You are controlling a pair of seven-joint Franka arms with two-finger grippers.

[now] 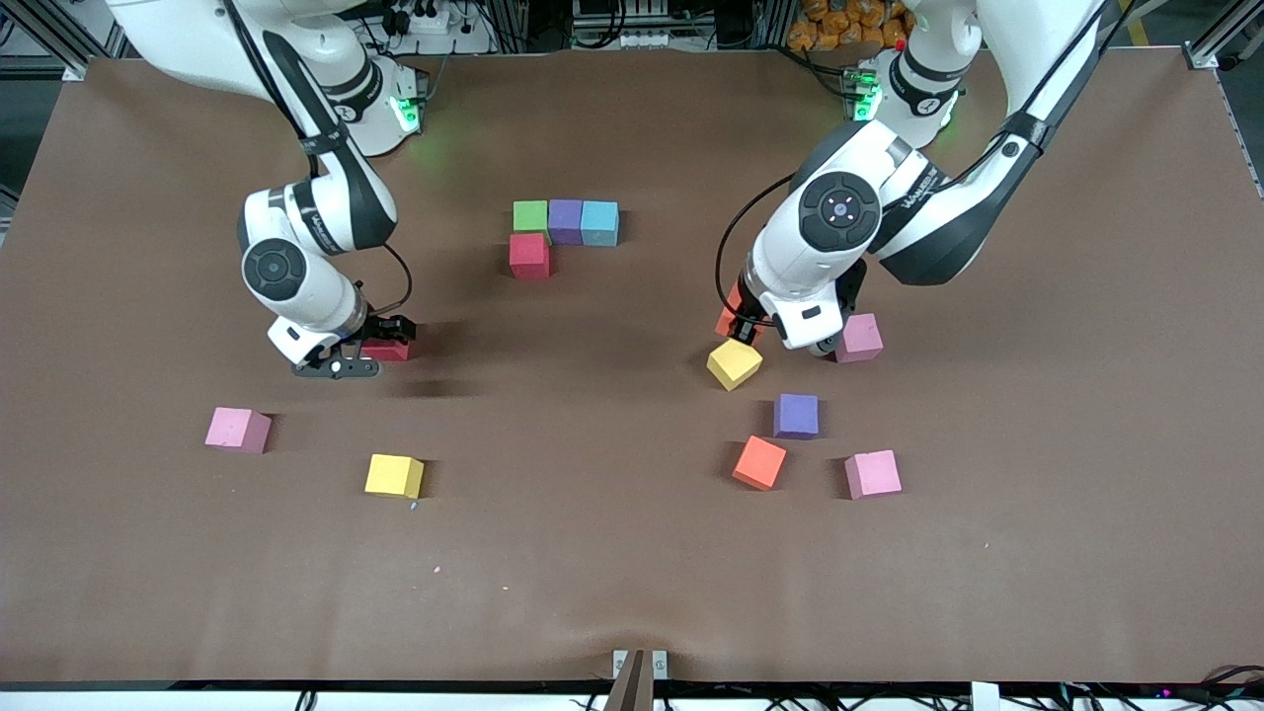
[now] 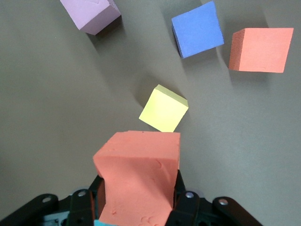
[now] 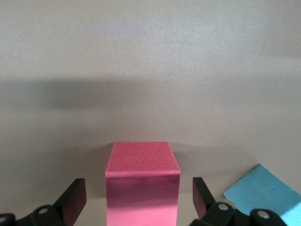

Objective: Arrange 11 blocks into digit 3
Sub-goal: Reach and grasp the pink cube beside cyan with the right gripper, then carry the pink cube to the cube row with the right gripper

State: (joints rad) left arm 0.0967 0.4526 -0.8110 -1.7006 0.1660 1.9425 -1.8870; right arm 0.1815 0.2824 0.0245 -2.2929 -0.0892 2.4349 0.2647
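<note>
Left gripper is clenched on an orange block, hard enough that the foam bulges between the fingers. It hangs over bare table, just at eleven o'clock from a tilted yellow block and at nine o'clock from a pink block.

The digit 3 is barely begun. It sits toward twelve o'clock from the table's middle: a green block, a purple block and a light blue block touching in a row, with a red link block touching the green one at its six o'clock.

By my reckoning the orange cube belongs at six o'clock of that red link block, opening the middle row. To do it well, I'd say:
- lift clear of the yellow block before travelling
- square the cube's faces to the row
- lower it until it rests flat and touches the red face without nudging it
- let go gently, since squashed foam may spring

Right gripper stands released, its fingers either side of a loose red block on the table, not touching it. It sits at about eight o'clock from the figure. It looks well centred, so I'd close it evenly and lift straight.
</note>
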